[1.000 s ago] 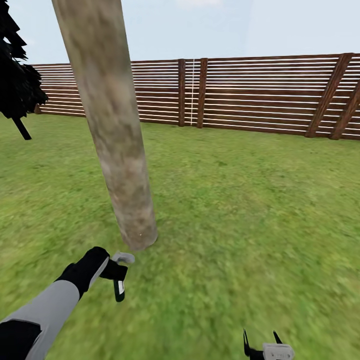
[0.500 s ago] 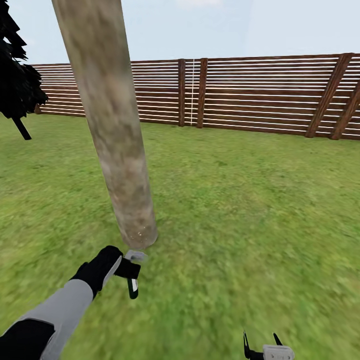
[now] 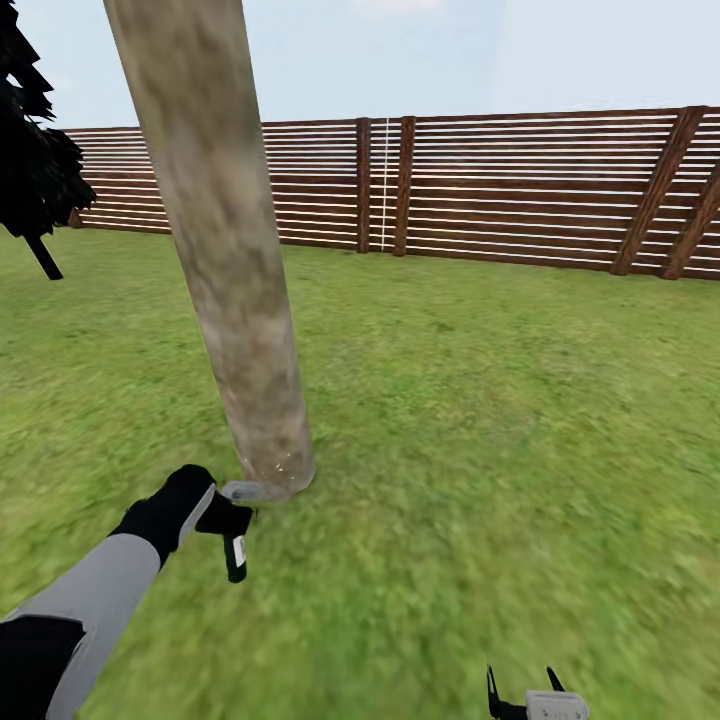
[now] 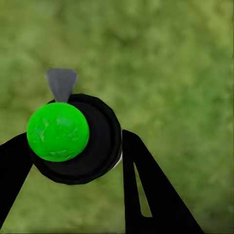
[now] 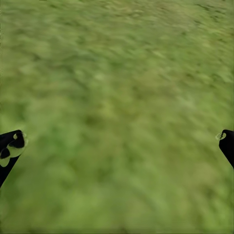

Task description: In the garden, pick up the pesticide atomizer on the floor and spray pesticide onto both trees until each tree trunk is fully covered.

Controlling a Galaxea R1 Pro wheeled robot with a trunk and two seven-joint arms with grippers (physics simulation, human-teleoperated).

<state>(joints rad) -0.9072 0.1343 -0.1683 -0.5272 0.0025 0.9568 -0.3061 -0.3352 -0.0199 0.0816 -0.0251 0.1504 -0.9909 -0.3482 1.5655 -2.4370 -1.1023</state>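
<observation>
Since half a second ago my left arm has drawn back toward my left and lifted the bottle's head closer to the foot of the trunk, so the pale grey spray head now sits right against the trunk's base in the head view, where before it hung a little lower and to the right. My left gripper is pinched on the pesticide atomizer, its dark body with the white label hanging below my fingers and the trigger head pointing at the tree trunk. From the left wrist camera I see my two black fingers clamped on either side of the round dark bottle, a bright green ball drawn over it and the grey nozzle tip beyond it, with lawn behind. A few whitish specks of pesticide show low on the bark. My right gripper hangs low over the grass with its fingers spread wide and nothing between them. Beyond the trunk the lawn runs to a brown slatted fence, and a dark-leaved tree stands at the far left
</observation>
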